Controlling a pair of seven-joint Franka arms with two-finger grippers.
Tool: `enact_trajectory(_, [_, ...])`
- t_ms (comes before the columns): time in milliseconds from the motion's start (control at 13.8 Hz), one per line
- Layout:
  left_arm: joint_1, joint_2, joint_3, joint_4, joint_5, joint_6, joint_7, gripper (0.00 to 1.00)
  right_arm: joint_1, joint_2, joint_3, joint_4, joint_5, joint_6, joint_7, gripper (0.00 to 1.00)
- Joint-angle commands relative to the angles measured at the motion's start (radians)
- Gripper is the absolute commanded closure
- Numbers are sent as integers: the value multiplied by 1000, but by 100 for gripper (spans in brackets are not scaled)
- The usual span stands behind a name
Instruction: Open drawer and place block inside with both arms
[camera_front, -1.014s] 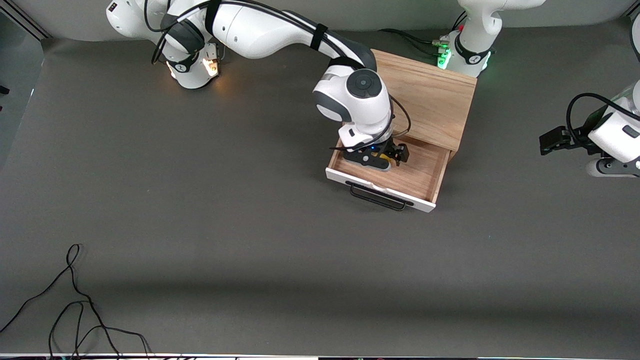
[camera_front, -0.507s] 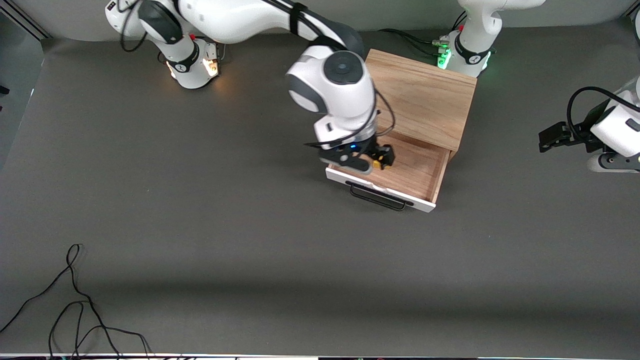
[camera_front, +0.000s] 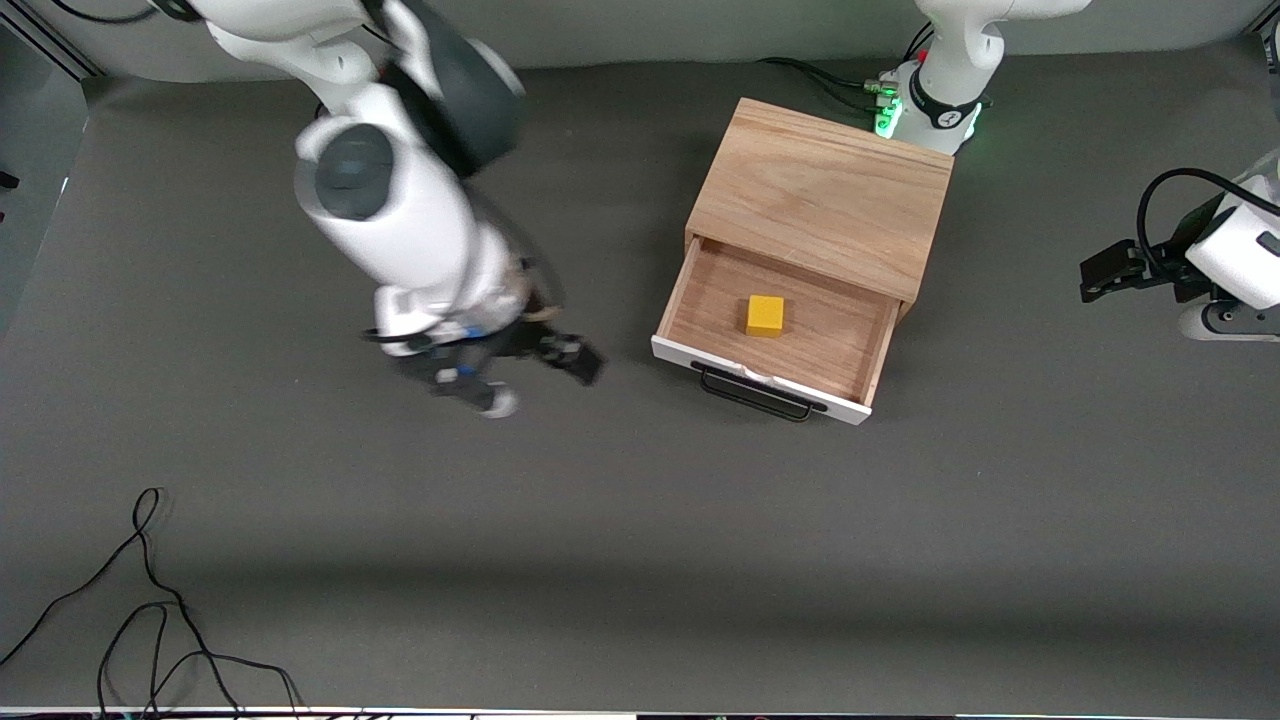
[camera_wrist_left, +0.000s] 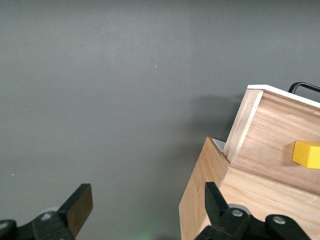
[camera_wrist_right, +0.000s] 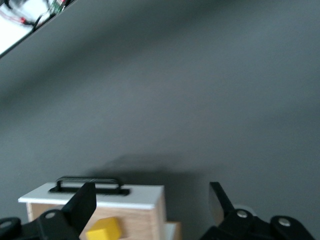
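Observation:
The light-wood cabinet (camera_front: 820, 190) stands near the left arm's base, and its drawer (camera_front: 850, 345) is pulled open toward the front camera, showing the white front panel and black bar handle (camera_front: 755, 395). The yellow block (camera_front: 765, 315) lies alone on the drawer's wooden floor. My right gripper (camera_front: 578, 364) is open and empty over bare table beside the drawer, toward the right arm's end. Its wrist view shows the block (camera_wrist_right: 102, 230) and the handle (camera_wrist_right: 87, 182) past its open fingers (camera_wrist_right: 85, 202). My left gripper (camera_front: 1100, 275) waits open over the left arm's end of the table, and its wrist view shows the cabinet (camera_wrist_left: 200, 200) and the block (camera_wrist_left: 307, 154).
A loose black cable (camera_front: 150, 600) lies on the grey table near the front camera at the right arm's end. The left arm's base (camera_front: 930, 100) with a green light stands beside the cabinet's back corner.
My right gripper let go of the block in the drawer, lifted out and swung away toward the right arm's end. The block now lies uncovered. The left arm barely moved.

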Motion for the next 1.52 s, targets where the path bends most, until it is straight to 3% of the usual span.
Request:
enact_trajectory(0, [2,-29,-4,-31,-10,-1,13,0,-85,-190,-48,-233,27,19,-137,0])
enact_trajectory(217, [2,-27,-4,-31,-10,-3,13,0,-86,-296,-234,-371,28,33,-445,0])
enact_trajectory(290, [2,-27,-4,-31,-10,-3,13,0,-108,-333,-251,-399,27,25,-487,0])
enact_trajectory(507, [2,-26,-4,-31,-10,-1,11,0,-262,-472,-211,-546,24,31,-689,0])
enact_trajectory(652, [2,-24,-4,-29,-10,0,11,0,-284,-500,-210,-559,-20,13,-734,0])
enact_trajectory(724, [0,-24,-4,-29,-10,-1,7,0,-307,-503,-199,-562,-59,7,-749,0])
enact_trajectory(869, [0,-23,-4,-28,-10,0,7,0,-387,-503,-119,-560,-62,5,-800,0])
enact_trajectory(1448, [-1,-21,-4,-23,-8,0,-3,0,-393,-457,-117,-528,-59,-12,-912,0])
